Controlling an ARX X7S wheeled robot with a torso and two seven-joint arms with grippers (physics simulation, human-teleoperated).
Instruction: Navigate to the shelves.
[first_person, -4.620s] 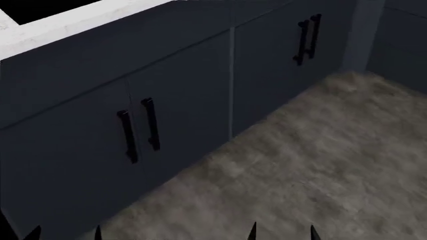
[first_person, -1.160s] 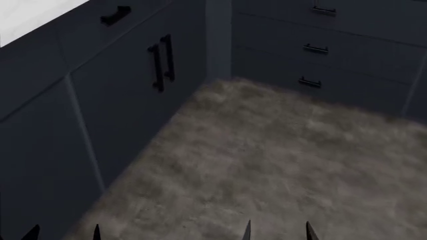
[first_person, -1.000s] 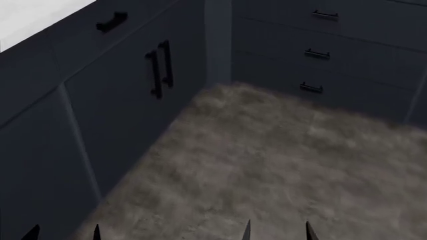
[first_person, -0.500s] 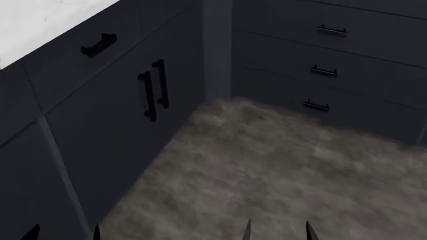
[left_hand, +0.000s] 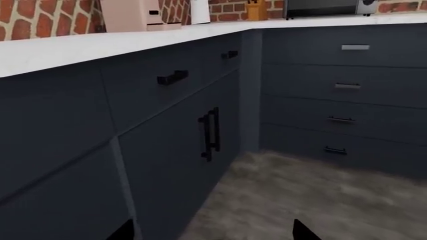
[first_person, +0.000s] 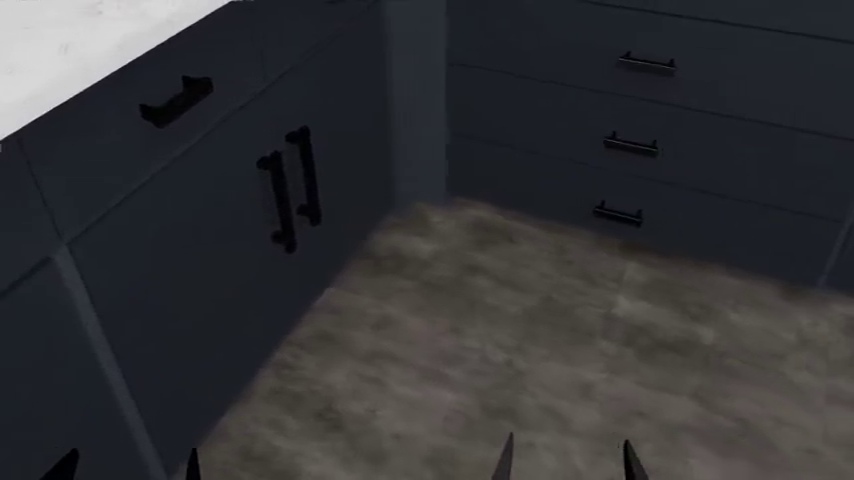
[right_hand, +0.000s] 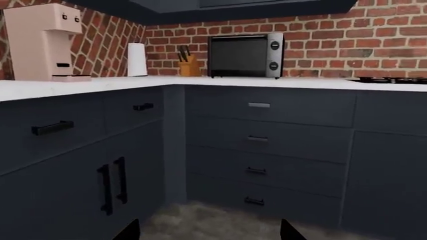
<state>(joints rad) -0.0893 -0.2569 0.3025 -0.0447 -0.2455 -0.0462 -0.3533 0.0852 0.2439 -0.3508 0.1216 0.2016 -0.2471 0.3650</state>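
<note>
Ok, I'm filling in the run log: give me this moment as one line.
phase: navigating | facing: cabinet corner | counter: coffee maker, microwave | shelves: not in view | left gripper, right gripper: empty, apart from cabinets

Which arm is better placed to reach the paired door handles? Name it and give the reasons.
Left, probably. The left gripper hangs beside the cabinet front that carries the paired handles. The right gripper is over open floor, farther from them.
</note>
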